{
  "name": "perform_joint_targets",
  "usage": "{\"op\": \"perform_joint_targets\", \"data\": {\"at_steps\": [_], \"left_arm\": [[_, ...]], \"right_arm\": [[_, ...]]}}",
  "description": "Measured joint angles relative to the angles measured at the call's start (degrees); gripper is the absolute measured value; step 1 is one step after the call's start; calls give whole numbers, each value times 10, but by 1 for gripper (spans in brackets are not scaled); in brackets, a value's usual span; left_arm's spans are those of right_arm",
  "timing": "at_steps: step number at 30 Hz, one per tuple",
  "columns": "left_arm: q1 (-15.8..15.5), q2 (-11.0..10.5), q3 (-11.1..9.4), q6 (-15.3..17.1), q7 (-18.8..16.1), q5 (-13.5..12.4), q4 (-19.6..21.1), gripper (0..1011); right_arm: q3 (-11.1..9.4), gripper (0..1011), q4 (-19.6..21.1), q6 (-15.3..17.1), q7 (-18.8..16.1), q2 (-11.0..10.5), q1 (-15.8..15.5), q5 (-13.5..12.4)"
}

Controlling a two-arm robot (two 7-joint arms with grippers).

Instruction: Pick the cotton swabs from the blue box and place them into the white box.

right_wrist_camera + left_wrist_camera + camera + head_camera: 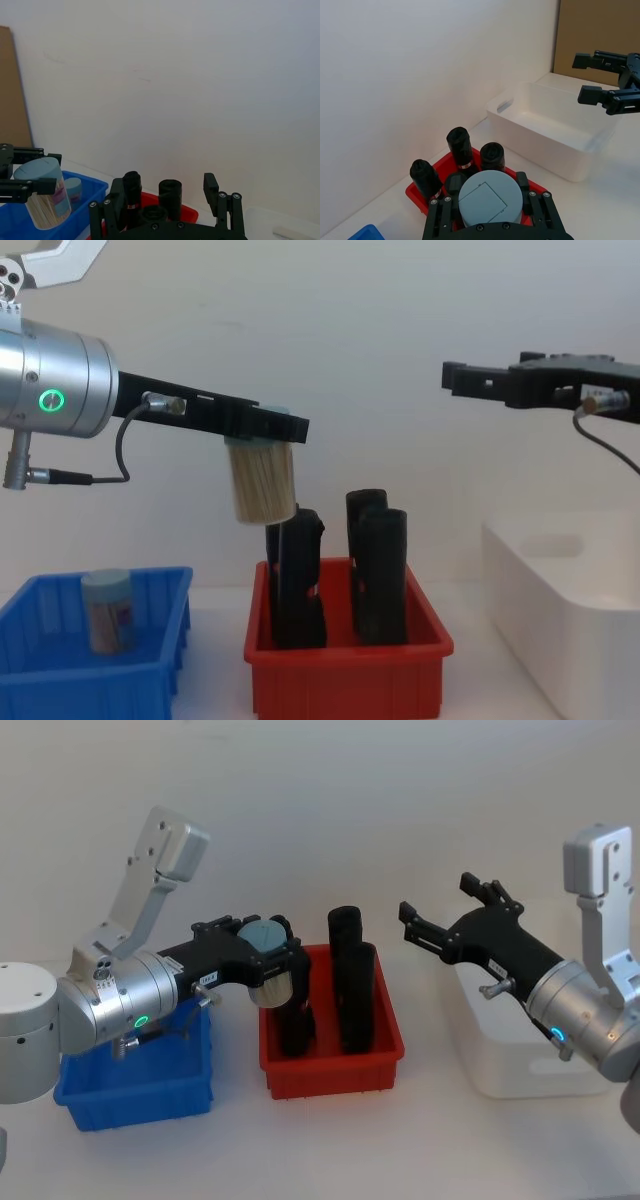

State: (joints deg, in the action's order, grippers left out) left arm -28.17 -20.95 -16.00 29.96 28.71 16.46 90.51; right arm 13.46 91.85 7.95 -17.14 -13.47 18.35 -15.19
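**Holding one tub of cotton swabs [262, 485] above the red bin [345, 675], mid-transfer**

Clamped by the left gripper [262, 432], jaws closed on the tub just under its pale blue lid, cream sticks hanging below. Poised over the red bin's left half, low enough to sit close by the top of the nearest of the tall black objects [380, 570] standing in that bin; touching or apart, impossible to tell. Left of the red bin, the blue box [40, 680], with a second tub [107, 612] upright inside and yet to be fetched. Right of the red bin, the white box [540, 590], nothing visible in it. High above the red bin's right side and the white box, the right gripper [587, 77], fingers spread wide, holding nothing.

Judged as the carry step: one tub out of the blue box, not yet delivered. Next, probably either crossing rightward over the red bin or passing the tub to the waiting right gripper. Either way, calls for enough height to clear the black tops, a firm hold throughout, then lowering well inside the white box's rim before letting go.
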Motion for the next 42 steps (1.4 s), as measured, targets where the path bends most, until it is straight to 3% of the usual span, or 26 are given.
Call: {"op": "perform_joint_targets", "data": {"at_steps": [20,42], "left_arm": [[0,0,0,0,0,0,0,670],[0,0,0,0,0,0,0,670]], "right_arm": [[-2,1001,28,-26,29,0,-5,-5],[-18,1001,75,-95,72,-5,5,14]]}}
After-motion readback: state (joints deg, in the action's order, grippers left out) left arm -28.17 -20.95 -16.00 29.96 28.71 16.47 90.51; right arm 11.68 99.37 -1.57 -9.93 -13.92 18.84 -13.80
